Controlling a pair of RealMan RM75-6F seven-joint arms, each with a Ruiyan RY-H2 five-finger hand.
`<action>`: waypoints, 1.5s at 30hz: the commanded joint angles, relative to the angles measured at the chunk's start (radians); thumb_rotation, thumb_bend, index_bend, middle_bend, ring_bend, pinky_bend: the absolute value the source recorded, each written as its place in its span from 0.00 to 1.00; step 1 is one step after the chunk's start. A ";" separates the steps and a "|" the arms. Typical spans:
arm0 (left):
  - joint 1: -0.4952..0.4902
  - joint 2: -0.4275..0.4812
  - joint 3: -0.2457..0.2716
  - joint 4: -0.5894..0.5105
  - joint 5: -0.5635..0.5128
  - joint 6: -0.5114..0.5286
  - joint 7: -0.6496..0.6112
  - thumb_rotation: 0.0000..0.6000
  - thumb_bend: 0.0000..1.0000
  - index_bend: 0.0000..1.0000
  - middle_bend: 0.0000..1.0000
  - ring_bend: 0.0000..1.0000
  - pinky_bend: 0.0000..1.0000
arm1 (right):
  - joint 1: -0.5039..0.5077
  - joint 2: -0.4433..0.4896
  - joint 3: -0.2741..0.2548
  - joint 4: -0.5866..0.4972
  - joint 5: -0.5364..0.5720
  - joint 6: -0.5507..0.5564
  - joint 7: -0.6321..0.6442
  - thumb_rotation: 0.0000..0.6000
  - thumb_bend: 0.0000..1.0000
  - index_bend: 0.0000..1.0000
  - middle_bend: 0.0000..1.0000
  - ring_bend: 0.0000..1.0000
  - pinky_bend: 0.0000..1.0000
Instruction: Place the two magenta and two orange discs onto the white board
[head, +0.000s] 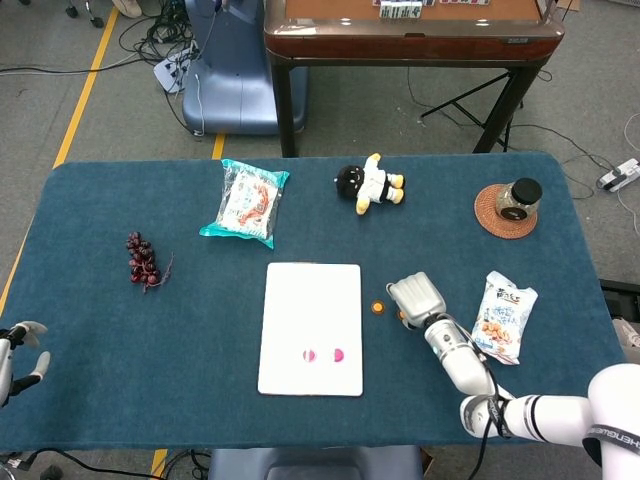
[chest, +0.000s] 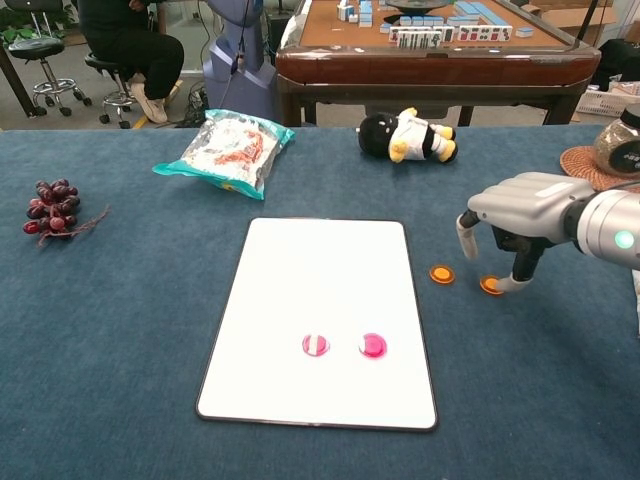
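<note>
Now the right hand (chest: 505, 215) is down, fingers spread and holding nothing, over the farther orange disc (chest: 490, 285).
Its fingertip is reaching that disc (the other orange disc (chest: 441, 273) is lying nearer the white board (chest: 300, 270)).

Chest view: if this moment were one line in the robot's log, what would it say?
stage: reaching for orange discs | right hand: over far orange disc, not gripping | near orange disc: on cloth | magenta discs: on white board

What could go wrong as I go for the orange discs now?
The right hand is down over the far orange disc; flat on soft cloth, it may slide away instead of lifting. The near orange disc lies close by and could get knocked. Carrying over, the hand could bump the magenta discs on the white board.
</note>
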 joint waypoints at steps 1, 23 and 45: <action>0.000 -0.001 0.001 -0.001 0.001 0.000 0.001 1.00 0.38 0.48 0.51 0.42 0.63 | -0.005 -0.002 -0.001 0.006 -0.004 -0.005 0.003 1.00 0.18 0.40 1.00 1.00 1.00; -0.002 0.000 0.002 -0.001 0.000 -0.004 -0.002 1.00 0.38 0.48 0.51 0.42 0.63 | -0.028 -0.026 0.003 0.049 -0.020 -0.039 0.013 1.00 0.19 0.40 1.00 1.00 1.00; -0.001 0.002 0.002 -0.003 -0.001 -0.005 -0.006 1.00 0.38 0.48 0.51 0.42 0.63 | -0.037 -0.046 0.013 0.080 -0.019 -0.061 0.011 1.00 0.30 0.47 1.00 1.00 1.00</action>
